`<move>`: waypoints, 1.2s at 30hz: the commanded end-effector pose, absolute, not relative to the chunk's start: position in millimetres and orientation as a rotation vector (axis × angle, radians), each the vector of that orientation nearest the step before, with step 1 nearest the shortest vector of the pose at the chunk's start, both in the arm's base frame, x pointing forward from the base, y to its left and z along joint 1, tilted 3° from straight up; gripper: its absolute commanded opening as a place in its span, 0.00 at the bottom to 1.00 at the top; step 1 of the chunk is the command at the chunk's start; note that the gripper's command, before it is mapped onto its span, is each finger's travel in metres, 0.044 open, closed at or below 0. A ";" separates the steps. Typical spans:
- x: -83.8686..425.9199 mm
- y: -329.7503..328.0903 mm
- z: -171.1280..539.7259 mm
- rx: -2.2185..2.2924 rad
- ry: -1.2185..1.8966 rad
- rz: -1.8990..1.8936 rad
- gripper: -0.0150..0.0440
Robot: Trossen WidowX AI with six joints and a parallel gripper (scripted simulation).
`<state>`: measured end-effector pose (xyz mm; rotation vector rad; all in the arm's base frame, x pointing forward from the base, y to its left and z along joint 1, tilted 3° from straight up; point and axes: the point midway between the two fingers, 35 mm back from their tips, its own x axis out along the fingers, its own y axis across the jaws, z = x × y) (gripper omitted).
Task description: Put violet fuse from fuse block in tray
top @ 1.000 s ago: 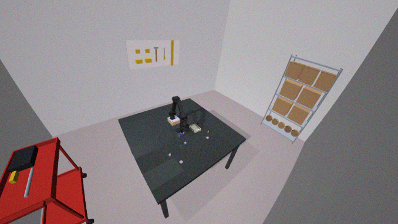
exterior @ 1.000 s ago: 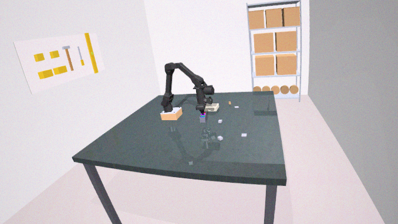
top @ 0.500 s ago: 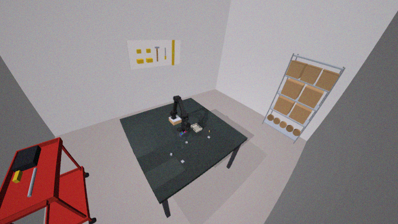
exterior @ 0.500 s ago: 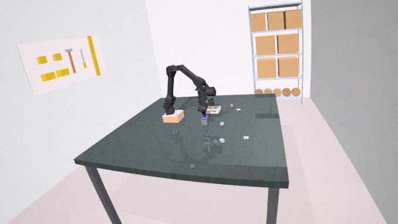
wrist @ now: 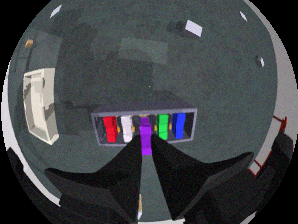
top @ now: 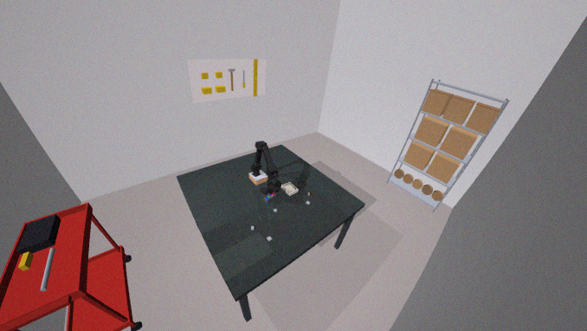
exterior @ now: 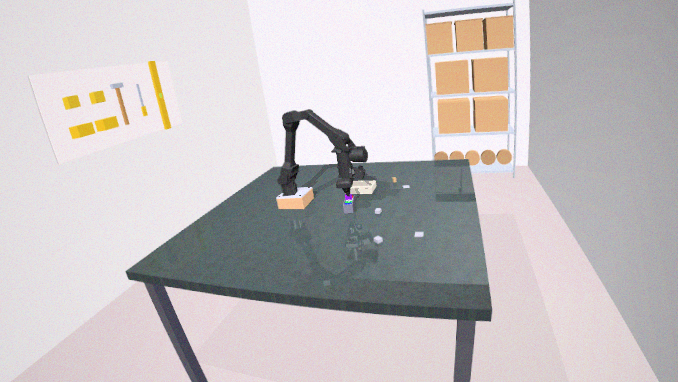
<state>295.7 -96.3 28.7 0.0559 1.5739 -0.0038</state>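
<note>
Here my gripper points straight down over the fuse block, and my two dark fingers are drawn close together, clamped on the violet fuse with only a narrow gap between their tips. In the wrist view the violet fuse sits at the very point where my fingertips meet, and it stands longer toward me than its neighbours in the row. Whether its foot is wholly out of its slot I cannot tell. On one side of it are the red fuse and the white fuse; on the other, the green fuse and the blue fuse, all seated in the grey frame of the block. My fingers look apart from these four, though the white and green ones are just beside the tips. From the exterior view, the gripper hangs right above the small block on the dark table. The tray lies near the block, just behind it on the table, and in the wrist view it shows as a pale box far off to the left.
</note>
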 end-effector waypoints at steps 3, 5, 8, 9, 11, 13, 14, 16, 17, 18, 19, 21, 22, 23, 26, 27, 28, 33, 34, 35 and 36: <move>296.2 -96.9 32.3 0.053 1.572 -0.004 0.25; 296.1 -96.9 33.2 0.053 1.572 -0.005 0.25; 296.1 -96.9 34.7 0.053 1.573 -0.005 0.25; 296.0 -97.0 35.2 0.053 1.573 -0.005 0.25; 296.0 -97.0 36.2 0.053 1.573 -0.005 0.25; 295.9 -97.0 37.2 0.052 1.573 -0.005 0.25; 295.9 -97.0 37.6 0.052 1.573 -0.005 0.25; 295.9 -97.0 38.6 0.052 1.573 -0.005 0.25; 295.8 -97.0 39.1 0.052 1.573 -0.005 0.25; 295.8 -97.0 39.6 0.052 1.573 -0.005 0.25; 295.8 -97.1 40.1 0.052 1.573 -0.005 0.25; 295.7 -97.1 41.1 0.052 1.573 -0.005 0.25; 295.6 -97.1 41.6 0.052 1.573 -0.005 0.25; 295.6 -97.1 42.1 0.052 1.573 -0.005 0.25; 295.5 -97.1 43.3 0.052 1.573 -0.005 0.25; 295.6 -97.1 44.1 0.052 1.573 -0.005 0.25; 295.6 -97.2 45.5 0.052 1.573 -0.005 0.25; 295.8 -97.5 53.7 0.052 1.573 -0.005 0.25; 295.8 -97.5 55.3 0.052 1.573 -0.005 0.25; 295.8 -97.6 57.0 0.052 1.573 -0.005 0.25; 295.7 -97.6 58.6 0.052 1.573 -0.005 0.25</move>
